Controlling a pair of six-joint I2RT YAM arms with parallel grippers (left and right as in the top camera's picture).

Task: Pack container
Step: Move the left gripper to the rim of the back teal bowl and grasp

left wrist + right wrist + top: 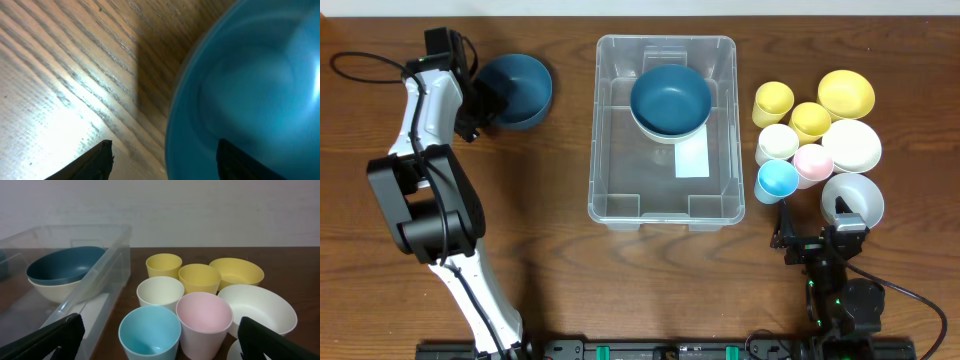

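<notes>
Toward the tabletop's far-left corner, my left gripper (163,144) holds its fingers apart astride a round dark-blue bowl's (517,90) rim; my right gripper (816,233), at the near-right edge, is likewise spread.

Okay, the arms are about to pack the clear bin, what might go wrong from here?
The left gripper straddles the rim of the blue bowl, jaws open. A thin rim pinch may let the bowl tilt or slip when it is lifted to the container. The right gripper faces a tight cluster, so reaching for the light blue cup could knock the pink cup beside it.
</notes>
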